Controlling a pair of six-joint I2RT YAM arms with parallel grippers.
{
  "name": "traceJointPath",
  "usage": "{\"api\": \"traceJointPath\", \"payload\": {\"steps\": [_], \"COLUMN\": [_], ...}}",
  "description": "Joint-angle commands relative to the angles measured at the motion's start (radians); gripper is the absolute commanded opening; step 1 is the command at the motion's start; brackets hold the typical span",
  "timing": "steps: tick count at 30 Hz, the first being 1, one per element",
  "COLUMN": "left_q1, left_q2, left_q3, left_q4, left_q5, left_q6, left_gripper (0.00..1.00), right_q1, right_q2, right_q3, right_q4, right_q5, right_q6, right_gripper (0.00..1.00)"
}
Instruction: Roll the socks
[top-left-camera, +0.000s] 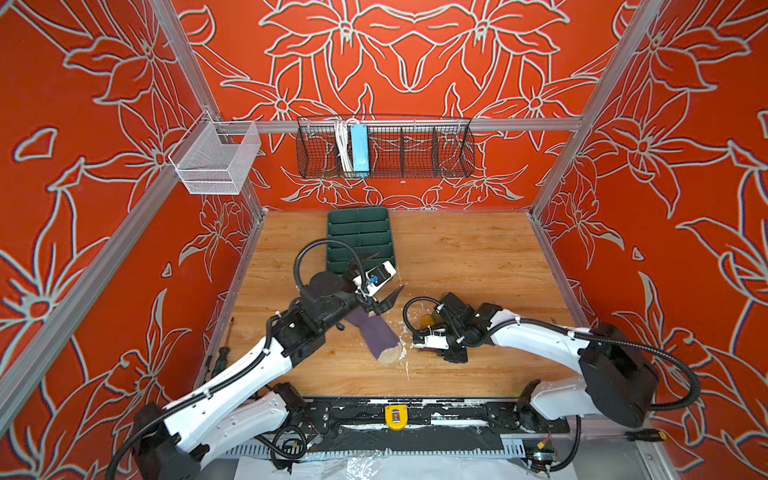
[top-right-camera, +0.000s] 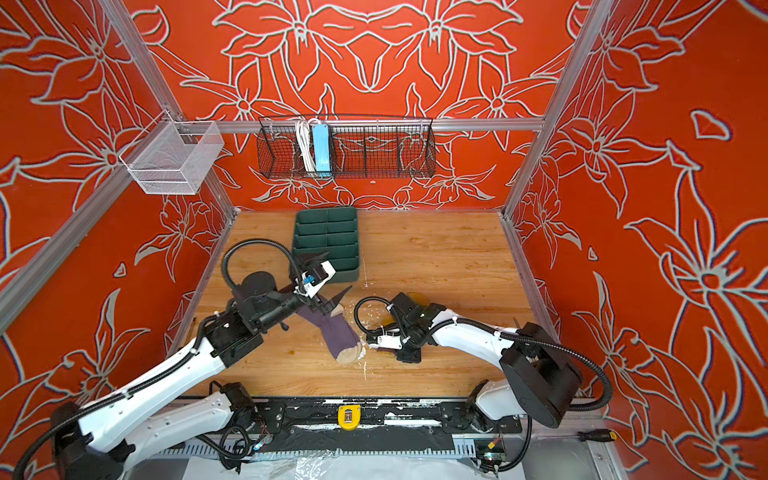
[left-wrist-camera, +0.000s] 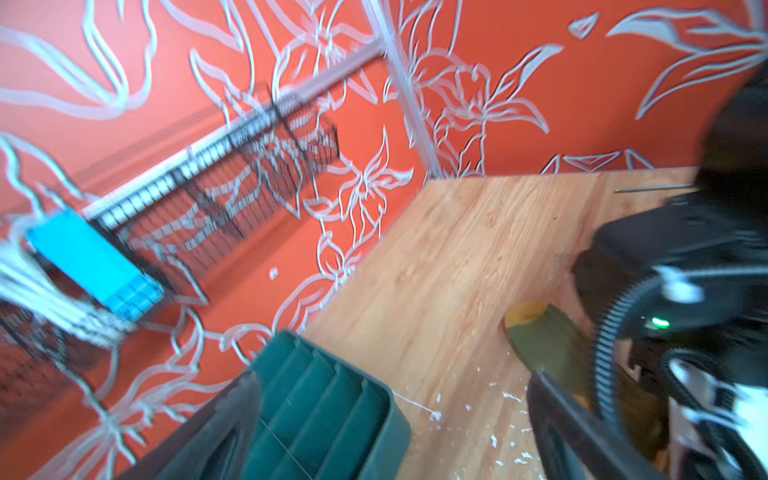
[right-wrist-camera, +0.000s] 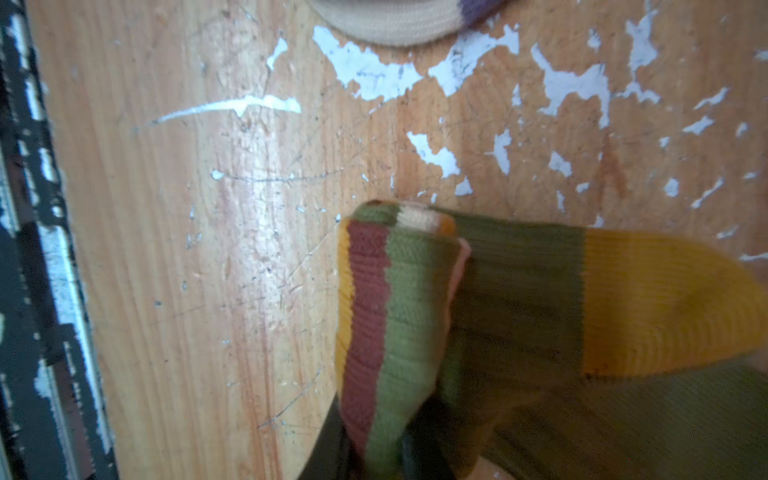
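A purple sock (top-left-camera: 372, 332) (top-right-camera: 337, 332) lies flat on the wooden table, its beige toe (right-wrist-camera: 395, 20) pointing at the right arm and its cuff end hidden under the left arm. My left gripper (top-left-camera: 390, 271) (top-right-camera: 338, 270) (left-wrist-camera: 395, 415) hangs open and empty above the sock's far end, by the green tray's near corner. The olive-green sock (right-wrist-camera: 519, 291) (left-wrist-camera: 548, 345) lies folded on itself under the right wrist, with only a mustard patch (top-left-camera: 428, 320) showing in a top view. My right gripper (right-wrist-camera: 374, 457) (top-left-camera: 428, 351) is shut on its striped cuff.
A green slotted tray (top-left-camera: 359, 232) (top-right-camera: 326, 232) (left-wrist-camera: 324, 395) sits at the back of the table. A black wire basket (top-left-camera: 384, 145) and a white mesh basket (top-left-camera: 216, 160) hang on the walls. A screwdriver (top-left-camera: 220, 359) lies at the table's left edge. White paint flakes (right-wrist-camera: 374, 75) scatter around the socks.
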Motion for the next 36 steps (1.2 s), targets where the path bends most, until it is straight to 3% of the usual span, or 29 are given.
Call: {"api": "traceJointPath", "payload": {"steps": [1,4,6,11,20,24,30,36], "left_q1": [0.0,-0.031,-0.093,-0.272,-0.492,-0.511,-0.511,-0.511], "left_q2": [-0.035,-0.032,-0.011,0.099,0.376,0.507,0.717,0.88], "left_q3": [0.01,0.047,0.053,-0.051,-0.101,-0.113,-0.078,-0.059], "left_q4": [-0.101,-0.162,-0.227,-0.295,-0.158,-0.021,0.18,0.329], "left_q5": [0.113,0.172,0.168,0.018,-0.149,-0.227,-0.456,-0.548], "left_q6": [0.131,0.169,0.257,0.483,0.481,0.449,0.419,0.428], "left_gripper": [0.99,0.96,0.96,0.97,0.89,0.82,0.64,0.57], "right_q1": [-0.019,-0.049,-0.063,-0.116,-0.13,-0.13,-0.13,-0.129], "right_q2": [0.031,0.034,0.032,0.028,0.086,0.077,0.068,0.095], "right_q3": [0.008,-0.003,-0.008,-0.018,0.013,0.008,0.005,0.028], "right_q4": [-0.046,-0.034,-0.029,0.019,0.011,0.002,-0.014,-0.046], "right_q5": [-0.111,-0.146,-0.148,-0.133,-0.179,-0.193,-0.22,-0.259], "right_q6": [0.008,0.014,0.008,0.013,0.034,0.051,0.059,0.059], "right_gripper": [0.0,0.0,0.0,0.0,0.0,0.0,0.0,0.0]}}
